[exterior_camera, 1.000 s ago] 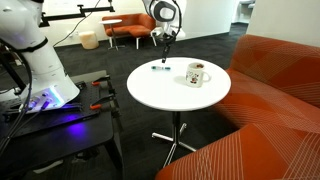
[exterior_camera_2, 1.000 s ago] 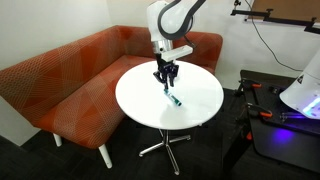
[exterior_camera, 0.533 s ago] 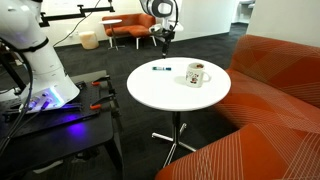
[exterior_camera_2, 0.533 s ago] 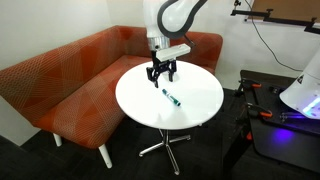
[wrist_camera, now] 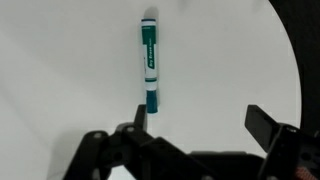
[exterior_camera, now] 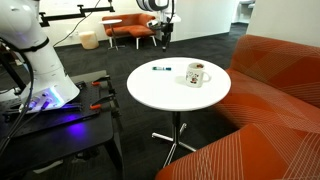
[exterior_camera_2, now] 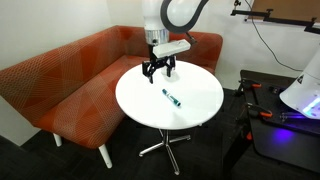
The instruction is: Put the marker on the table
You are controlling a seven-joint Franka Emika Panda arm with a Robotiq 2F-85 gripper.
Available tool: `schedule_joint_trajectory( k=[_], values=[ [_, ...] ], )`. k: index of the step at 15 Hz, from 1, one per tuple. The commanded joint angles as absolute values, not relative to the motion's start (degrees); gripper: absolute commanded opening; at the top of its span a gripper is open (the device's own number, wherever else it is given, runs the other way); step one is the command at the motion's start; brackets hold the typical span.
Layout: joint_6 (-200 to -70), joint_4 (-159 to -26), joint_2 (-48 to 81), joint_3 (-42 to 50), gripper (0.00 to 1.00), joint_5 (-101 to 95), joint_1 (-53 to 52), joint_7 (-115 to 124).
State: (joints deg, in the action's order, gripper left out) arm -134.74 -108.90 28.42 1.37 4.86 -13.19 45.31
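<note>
The marker (exterior_camera: 160, 69) is a short teal and white pen lying flat on the round white table (exterior_camera: 200, 95), apart from everything else. It also shows in an exterior view, marker (exterior_camera_2: 171, 97) on the table (exterior_camera_2: 195, 110), and in the wrist view, marker (wrist_camera: 148, 65). My gripper (exterior_camera_2: 159, 70) hangs above the table's far side with its jaws wide apart and nothing between them. From the wrist, the gripper (wrist_camera: 200, 118) sits just short of the marker's near end, its fingers (wrist_camera: 262, 122) dark against the white top.
A white mug (exterior_camera: 195, 74) stands on the table beside the marker. An orange sofa (exterior_camera_2: 70, 80) curves around the table. The black workbench (exterior_camera: 60, 120) with the robot base stands close to the table's edge.
The jaws have spread from partly open to wide open. The gripper has risen away from the tabletop, and the marker stays lying where it was.
</note>
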Motion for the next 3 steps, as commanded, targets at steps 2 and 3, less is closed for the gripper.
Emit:
schedule_joint_trajectory(
  k=[2, 3],
  values=[
    [-134.65, -108.9, 28.43, 1.03, 1.0, 4.57, -12.79, 45.49],
    [-134.66, -108.92, 28.43, 1.03, 1.0, 4.57, -12.79, 45.49]
  ],
)
